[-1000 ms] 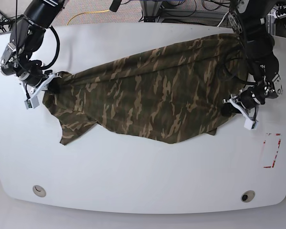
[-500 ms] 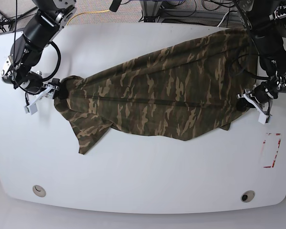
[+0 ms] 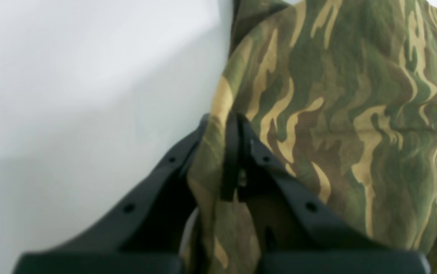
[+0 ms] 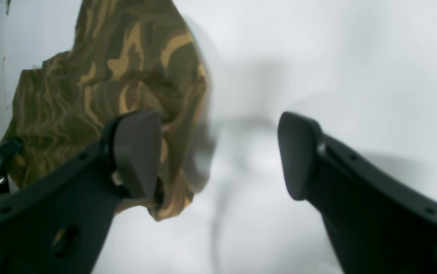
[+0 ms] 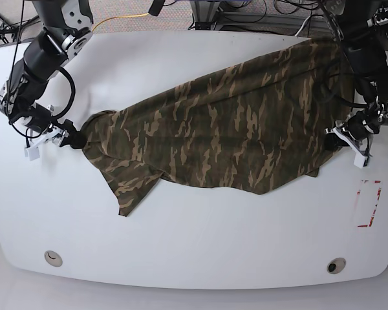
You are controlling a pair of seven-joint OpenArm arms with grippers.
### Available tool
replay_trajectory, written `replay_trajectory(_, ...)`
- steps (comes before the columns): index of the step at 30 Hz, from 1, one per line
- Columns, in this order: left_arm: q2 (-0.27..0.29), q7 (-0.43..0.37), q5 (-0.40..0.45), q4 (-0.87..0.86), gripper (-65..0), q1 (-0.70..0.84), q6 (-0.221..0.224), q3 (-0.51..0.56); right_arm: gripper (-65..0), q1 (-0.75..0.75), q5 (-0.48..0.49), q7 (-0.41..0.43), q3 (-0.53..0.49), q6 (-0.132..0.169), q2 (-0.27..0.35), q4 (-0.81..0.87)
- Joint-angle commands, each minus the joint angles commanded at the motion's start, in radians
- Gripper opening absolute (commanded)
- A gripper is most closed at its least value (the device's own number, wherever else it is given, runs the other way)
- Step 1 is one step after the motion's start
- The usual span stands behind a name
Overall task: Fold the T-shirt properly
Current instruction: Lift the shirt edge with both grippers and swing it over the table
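Clearly the left gripper [image 3: 230, 160] pinches the T-shirt [image 5: 226, 129] at its three o'clock edge. The right gripper [image 4: 218, 152] gapes empty at nine. Regrasp there, I judge, then pull evenly.

White table [image 5: 194, 239], cables [image 5: 246, 13] behind

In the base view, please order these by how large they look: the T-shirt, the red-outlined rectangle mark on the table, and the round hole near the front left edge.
1. T-shirt, by far largest.
2. Red-outlined rectangle mark.
3. Round hole, smallest.
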Motion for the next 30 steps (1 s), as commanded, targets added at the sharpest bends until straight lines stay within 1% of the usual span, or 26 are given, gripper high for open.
replay_trajectory(4,0.000,0.000,0.000,0.000,-63.9,0.000,0.000,0.000,-19.0,-0.002,0.034,-0.009,0.000,0.000,-0.014,0.000)
replay_trajectory(6,0.000,0.000,0.000,0.000,-63.9,0.000,0.000,0.000,-19.2,0.000,0.029,-0.008,0.000,0.000,-0.035,0.002)
replay_trajectory(8,-0.002,0.000,0.000,0.000,-63.9,0.000,0.000,0.000,-20.1,0.000,0.026,0.002,0.000,0.000,-0.038,0.002)
replay_trajectory(10,-0.002,0.000,0.000,0.000,-63.9,0.000,0.000,0.002,-27.4,0.002,0.026,0.040,-0.002,0.000,-0.038,0.002)
replay_trajectory(11,-0.002,0.000,0.000,0.000,-63.9,0.000,0.000,0.002,-32.3,0.002,0.026,0.055,-0.002,0.000,-0.038,0.000)
replay_trajectory(12,-0.002,0.000,0.000,0.002,-63.9,0.000,0.000,0.002,-38.2,0.002,0.026,0.064,-0.002,0.000,-0.038,-0.002)
replay_trajectory(14,-0.003,-0.002,0.003,0.002,-63.9,0.000,0.000,0.002,-54.4,0.002,0.025,0.080,-0.002,0.000,-0.037,-0.003)
replay_trajectory(15,-0.003,-0.002,0.006,0.002,-63.9,0.000,0.000,0.002,-61.4,0.002,0.023,0.084,-0.002,0.000,-0.035,-0.003)
replay_trajectory(16,-0.003,-0.002,0.006,0.002,-63.9,0.000,0.000,0.003,-65.0,0.002,0.020,0.084,-0.003,0.000,-0.034,-0.002)
replay_trajectory(17,-0.003,-0.002,0.006,0.002,-63.9,0.000,0.000,0.005,-65.0,0.002,0.012,0.084,-0.006,0.000,-0.028,0.002)
replay_trajectory(20,-0.003,0.000,0.008,0.028,-63.9,0.000,0.000,0.006,-65.0,0.002,0.018,0.084,-0.075,0.000,-0.003,0.006)
replay_trajectory(22,-0.003,0.002,0.009,0.077,-64.0,0.000,0.000,0.006,-65.0,0.002,0.048,0.084,-0.107,0.000,0.018,0.046)
replay_trajectory(25,-0.003,0.006,0.009,0.150,-64.0,0.000,0.000,0.006,-65.0,0.002,0.058,0.078,-0.140,0.000,0.021,0.120)
replay_trajectory(27,-0.003,0.043,0.003,0.222,-64.0,0.000,0.000,0.006,-65.0,0.006,0.058,0.074,-0.163,0.000,0.025,0.184)
replay_trajectory(29,-0.003,0.071,0.002,0.272,-64.0,-0.003,0.000,0.003,-65.0,0.029,0.055,0.055,-0.175,0.000,0.028,0.213)
replay_trajectory(30,-0.003,0.087,0.002,0.308,-64.0,-0.005,0.000,0.003,-65.0,0.043,0.054,0.040,-0.183,0.000,0.041,0.221)
